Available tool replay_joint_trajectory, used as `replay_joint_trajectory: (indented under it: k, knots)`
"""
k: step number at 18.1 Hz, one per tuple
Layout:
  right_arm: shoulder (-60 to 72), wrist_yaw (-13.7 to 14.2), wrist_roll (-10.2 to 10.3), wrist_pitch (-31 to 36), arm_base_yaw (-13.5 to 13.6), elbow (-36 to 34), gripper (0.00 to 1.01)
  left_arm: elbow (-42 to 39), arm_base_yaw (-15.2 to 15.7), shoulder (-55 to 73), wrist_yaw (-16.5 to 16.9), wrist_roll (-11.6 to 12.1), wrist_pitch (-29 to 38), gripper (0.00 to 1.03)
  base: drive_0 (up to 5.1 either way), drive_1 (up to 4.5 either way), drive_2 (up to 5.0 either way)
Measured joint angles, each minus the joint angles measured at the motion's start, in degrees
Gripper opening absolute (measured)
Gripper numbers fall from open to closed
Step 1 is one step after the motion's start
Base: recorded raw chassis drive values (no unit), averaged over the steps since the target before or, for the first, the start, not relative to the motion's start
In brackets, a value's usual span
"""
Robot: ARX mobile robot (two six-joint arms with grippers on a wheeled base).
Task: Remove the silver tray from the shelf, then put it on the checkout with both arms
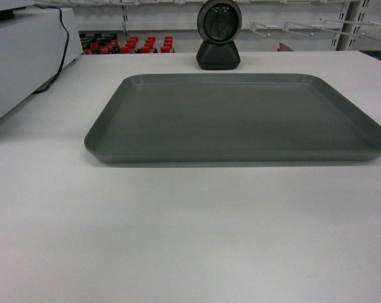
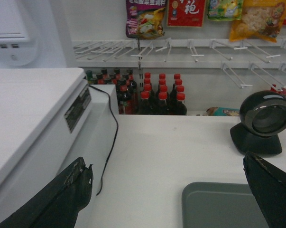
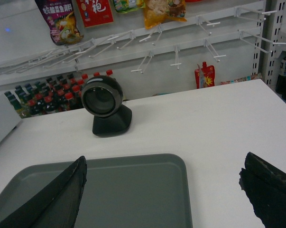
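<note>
I see the silver tray [image 1: 237, 117] flat on the checkout [image 1: 177, 240], near its far edge, the scanner [image 1: 218, 35] just behind; both grippers (left gripper [image 2: 169, 190], right gripper [image 3: 161, 190]) spread wide, holding nothing.

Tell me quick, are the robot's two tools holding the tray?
Left tool: open, holding nothing, above the tray's left corner.
Right tool: open, holding nothing, above its right end.
</note>
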Motion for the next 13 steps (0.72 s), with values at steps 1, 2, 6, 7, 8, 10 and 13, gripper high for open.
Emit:
replay_joint_trajectory:
  k: [1,2,6,7,8,10,13]
  knots:
    - [-2.8,0.6,0.0,0.4,0.5,-2.3,0.98,-2.0,0.4,-3.0,-0.7,-0.3,-1.5,0.98,0.0,0.0,0.0]
    - [-7.0,1.3,0.0,0.0,1.2,-5.4,0.98,-5.3,1.2,-7.2,-2.3,-0.8,-2.7,0.98,0.0,0.0,0.0]
    - [-15.4,4.1,-1.0,-1.6,1.6,-8.0,0.98,-12.9,4.5,-16.9,0.2,0.0,-1.2,0.91,0.0,0.0,0.0]
    - [-17.6,6.8,-3.3,-4.7,1.5,-8.2,0.93,-18.5,6.6,-21.0,9.4,0.3,2.3,0.78,0.0,0.0,0.0]
    - [-22.1,8.5,-8.4,-5.0,0.4,-13.7,0.75,-26.2,9.3,-25.7,16.5,0.3,4.3,0.62,0.0,0.0,0.0]
    - [-26.9,8.2,-11.1,-2.1,-0.9,-21.2,0.52,-34.5,12.0,-29.6,19.6,0.3,7.1,0.38,0.0,0.0,0.0]
    - [-31.4,6.7,-12.0,0.4,-2.0,-29.0,0.23,-41.7,13.7,-34.6,21.8,0.3,9.5,0.09,0.0,0.0,0.0]
